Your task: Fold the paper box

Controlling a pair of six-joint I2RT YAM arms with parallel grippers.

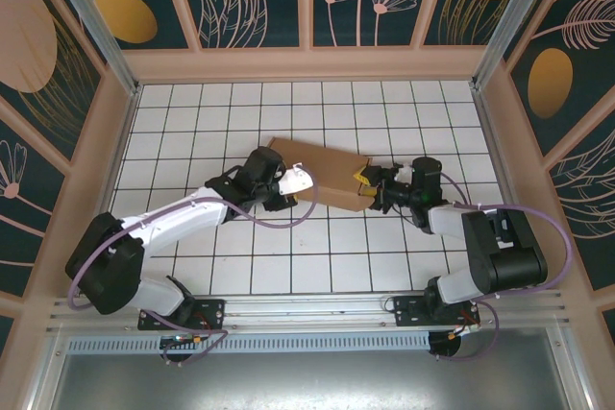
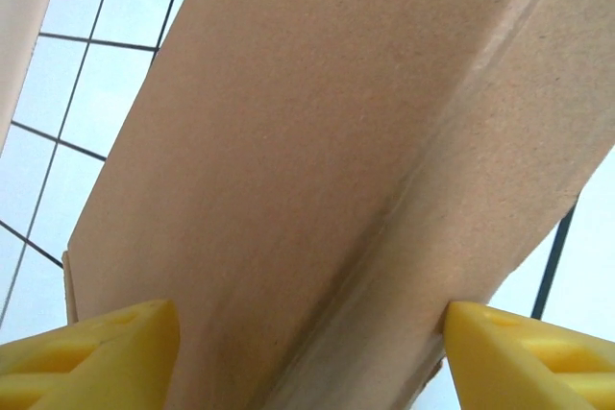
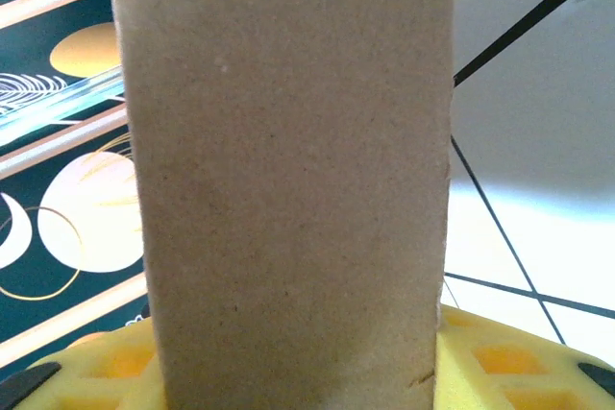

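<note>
Left gripper [image 1: 293,184]: found at the left end of the plain brown cardboard paper box [image 1: 322,172]. Its yellow fingers [image 2: 86,357] are set wide apart with cardboard filling the gap. Whether the cardboard is pressed or merely flanked cannot be told.
Paper box: laid mid-way across the white tiled desk [image 1: 240,256], in a shallow box form with a flat top face showing. Its long axis is run from the left gripper, slightly farther back, to the right gripper, slightly nearer.
Right gripper [image 1: 370,189]: clamped on the right end of the paper box, with an upright cardboard panel held between its fingers.
Relation for the move: the paper box is spanned end to end by both grippers, so neither arm is judged nearer.
Open room: bare tiles are seen on every side of the paper box, and the pale wooden surround [image 1: 307,64] is set well apart from it.
</note>
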